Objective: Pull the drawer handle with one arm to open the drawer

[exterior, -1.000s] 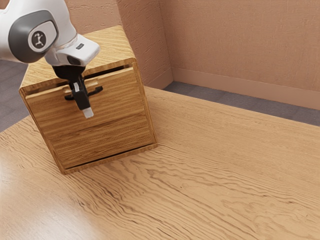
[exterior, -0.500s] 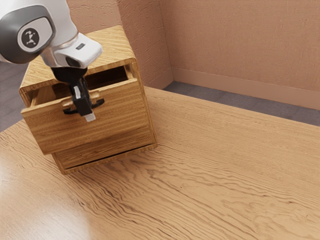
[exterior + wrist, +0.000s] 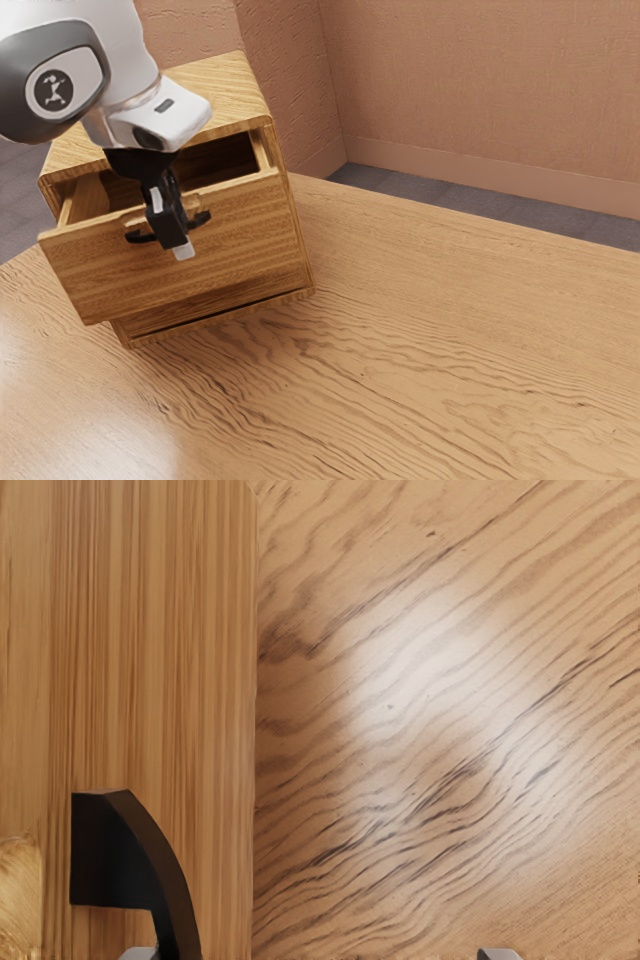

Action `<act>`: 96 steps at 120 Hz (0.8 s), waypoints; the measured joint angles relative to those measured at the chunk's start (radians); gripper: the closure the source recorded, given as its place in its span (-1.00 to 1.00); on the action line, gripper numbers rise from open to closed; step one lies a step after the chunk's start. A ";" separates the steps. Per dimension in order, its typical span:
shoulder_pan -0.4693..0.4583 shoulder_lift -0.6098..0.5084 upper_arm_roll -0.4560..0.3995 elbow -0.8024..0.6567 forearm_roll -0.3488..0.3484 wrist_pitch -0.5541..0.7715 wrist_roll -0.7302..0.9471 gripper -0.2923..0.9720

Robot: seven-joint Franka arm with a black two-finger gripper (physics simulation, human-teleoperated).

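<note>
Two stages of travel show over the last second. A second ago the drawer [image 3: 215, 235] sat flush in the cabinet [image 3: 215, 90]. Half a second ago it stood partly out, and now it is further out again, toward the lower left of the exterior view. A dark hollow is open behind its front panel. My tool [image 3: 172, 236] has moved the same way with it, so the pull is working and I judge the task well along. I cannot tell how much travel the drawer has left.

The drawer is left of centre in the exterior view, jutting from the upper part of the cabinet, which rests on the wooden surface [image 3: 430, 350]. Its black handle [image 3: 200, 217] runs across the front panel, and the tool hangs straight down over the middle of that bar, crossing it, with its pale tip below the bar.

In the wrist view the drawer front [image 3: 130, 650] runs along one side, and one end of the handle [image 3: 125, 865] curves out from it toward the tool. Two grey fingertips [image 3: 140, 953] peek in at the frame's lower edge, well apart. The handle is just beside the one nearer the drawer front. I read the tool as open, with the bar hooked between its fingers rather than clamped. A hook like that could slip off if I change the pull direction.
</note>
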 joint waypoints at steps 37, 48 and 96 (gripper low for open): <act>0.012 -0.065 -0.033 -0.067 -0.021 0.004 -0.012 -0.09; 0.012 -0.085 -0.040 -0.080 -0.031 0.004 -0.015 -0.07; 0.012 -0.167 -0.066 -0.160 -0.056 0.007 -0.026 -0.11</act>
